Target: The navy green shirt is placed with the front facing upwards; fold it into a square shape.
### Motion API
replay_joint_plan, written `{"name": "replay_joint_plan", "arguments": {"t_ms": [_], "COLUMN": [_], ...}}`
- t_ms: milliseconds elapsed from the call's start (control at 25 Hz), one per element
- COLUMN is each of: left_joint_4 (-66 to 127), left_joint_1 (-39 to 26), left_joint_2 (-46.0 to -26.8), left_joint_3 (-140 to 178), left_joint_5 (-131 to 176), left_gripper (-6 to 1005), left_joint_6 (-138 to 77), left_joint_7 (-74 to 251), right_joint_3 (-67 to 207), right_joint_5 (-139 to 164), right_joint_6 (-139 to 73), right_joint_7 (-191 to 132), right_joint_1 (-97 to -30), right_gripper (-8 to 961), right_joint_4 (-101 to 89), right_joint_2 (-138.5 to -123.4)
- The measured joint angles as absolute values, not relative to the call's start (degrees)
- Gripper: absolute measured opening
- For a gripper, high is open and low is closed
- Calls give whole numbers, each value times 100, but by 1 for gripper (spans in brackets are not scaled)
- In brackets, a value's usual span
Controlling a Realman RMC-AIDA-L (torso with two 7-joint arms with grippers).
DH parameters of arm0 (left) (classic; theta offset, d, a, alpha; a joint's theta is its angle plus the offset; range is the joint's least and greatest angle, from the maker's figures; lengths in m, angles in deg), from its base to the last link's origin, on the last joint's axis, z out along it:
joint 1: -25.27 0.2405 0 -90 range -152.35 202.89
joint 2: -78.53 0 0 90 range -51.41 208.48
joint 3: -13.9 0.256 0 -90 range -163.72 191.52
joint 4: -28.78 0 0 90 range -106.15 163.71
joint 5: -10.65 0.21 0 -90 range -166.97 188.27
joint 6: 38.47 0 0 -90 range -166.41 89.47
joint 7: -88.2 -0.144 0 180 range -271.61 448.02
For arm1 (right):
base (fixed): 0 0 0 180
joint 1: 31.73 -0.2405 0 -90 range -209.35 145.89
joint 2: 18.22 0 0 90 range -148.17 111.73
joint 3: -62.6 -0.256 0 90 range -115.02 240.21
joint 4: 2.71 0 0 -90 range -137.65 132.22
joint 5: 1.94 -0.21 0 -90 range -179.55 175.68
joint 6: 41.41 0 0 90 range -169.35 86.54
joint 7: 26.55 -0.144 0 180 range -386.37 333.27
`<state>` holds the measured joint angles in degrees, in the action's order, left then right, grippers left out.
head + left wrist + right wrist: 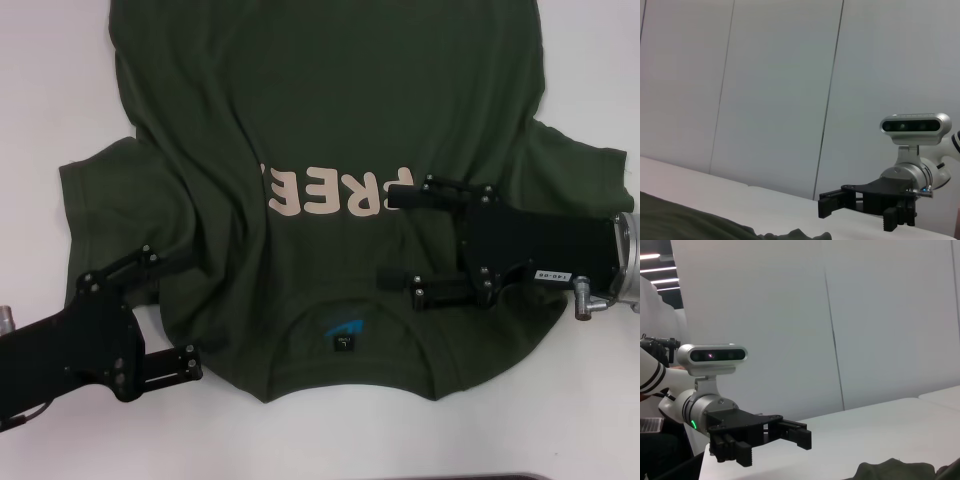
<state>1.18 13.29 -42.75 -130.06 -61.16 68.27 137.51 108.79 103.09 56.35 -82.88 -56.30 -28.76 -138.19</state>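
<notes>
The navy green shirt [300, 110] lies spread face up on the white table [50, 90], collar toward me, its pale "FREE" letters [325, 192] upside down and a black neck label [345, 342] below them. My left gripper [170, 310] is open at the near left, its fingers straddling the shoulder beside the left sleeve [95, 190]. My right gripper [394, 237] is open over the chest, just right of the letters. The left wrist view shows shirt cloth [690, 225] and the right gripper [857, 212] beyond it. In the right wrist view are cloth [895, 470] and the left gripper [771, 447].
White table surface surrounds the shirt on the left, the right [600, 400] and along the near edge. The shirt's hem runs out of the head view at the top. Pale wall panels [780, 90] stand behind the table.
</notes>
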Motion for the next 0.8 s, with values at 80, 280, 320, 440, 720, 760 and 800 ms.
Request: {"name": "replay_joint_plan", "arguments": {"t_ms": [80,280,320,440,720,760,800], "left_joint_4": [119,118,118,118,112,95,42], "left_joint_1": [1331,1332,1332,1332,1329,1315,1273], "left_joint_2": [-4275,-4275,-4275,-4282,-4295,-4301,-4310], "left_joint_3": [-13005,-12995,-12994,-12988,-13022,-13069,-13171], "left_joint_5": [-6116,-6116,-6116,-6116,-6146,-6184,-6248], "left_gripper": [872,872,872,872,873,873,873], "left_joint_6": [6828,6850,6854,6858,6854,6854,6862], "left_joint_7": [13751,13751,13751,13751,13920,14114,14454], "right_joint_3": [10888,10898,10899,10900,10900,10900,10900], "right_joint_5": [10309,10309,10309,10309,10309,10309,10309], "right_joint_6": [5635,5637,5639,5645,5661,5664,5664], "right_joint_7": [-8288,-8288,-8288,-8288,-8288,-8288,-8293], "right_joint_1": [-5638,-5623,-5617,-5607,-5607,-5607,-5607], "right_gripper": [945,945,945,945,945,945,945], "right_joint_4": [-2875,-2873,-2873,-2873,-2873,-2873,-2873], "right_joint_2": [-13819,-13819,-13817,-13812,-13810,-13810,-13809]}}
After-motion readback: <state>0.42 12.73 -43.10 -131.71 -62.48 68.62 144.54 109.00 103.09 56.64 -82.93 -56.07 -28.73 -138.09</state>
